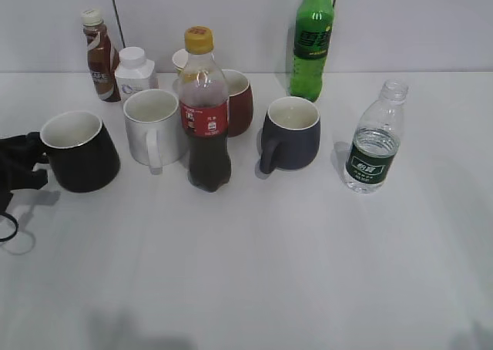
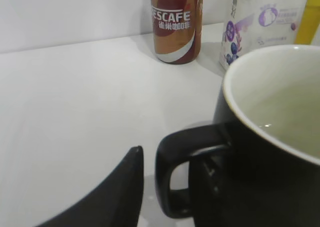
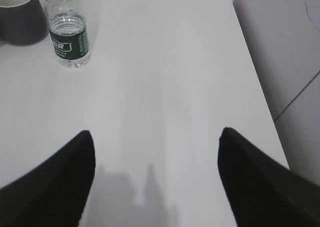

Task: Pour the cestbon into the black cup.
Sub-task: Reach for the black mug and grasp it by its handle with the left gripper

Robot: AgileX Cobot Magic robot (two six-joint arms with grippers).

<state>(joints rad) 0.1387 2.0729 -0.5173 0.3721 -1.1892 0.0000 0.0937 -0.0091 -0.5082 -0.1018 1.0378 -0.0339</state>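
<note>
- Water bottle point(image 1: 375, 146) stands upright on the counter point(image 1: 308, 273), far right of the row, cap off, neck open. Nothing touching it.
- Some water shows in its lower part; the exact level is hard to read through the ribbed plastic.
- Black cup point(image 1: 78, 151) sits at the far left of the row, upright, white inside. The left wrist view shows a pale sheen low in the cup; liquid or just gloss, I cannot tell.
- Bottle and cup are well apart, with a white mug point(image 1: 155, 126), a cola bottle point(image 1: 205, 111) and a grey-blue mug point(image 1: 290, 133) between them.
- Left hand point(image 1: 27, 165) is at the cup's handle point(image 2: 181, 174), at the left edge of the exterior view. One finger point(image 2: 127, 187) sits just outside the loop; the other is hidden near the cup wall. Whether it grips the handle or only sits beside it, I cannot tell.
- Right hand point(image 3: 155, 179) hovers above bare counter, fingers spread wide, holding nothing. The bottle lies ahead and to its left, well apart.
- Judgement: task looks early. Cap is off and the cup is attended, but the bottle is not yet grasped.
- Left to do, as I read it: right hand reaches and grips the bottle, bottle and cup are brought together, bottle is tipped over the rim.
</note>
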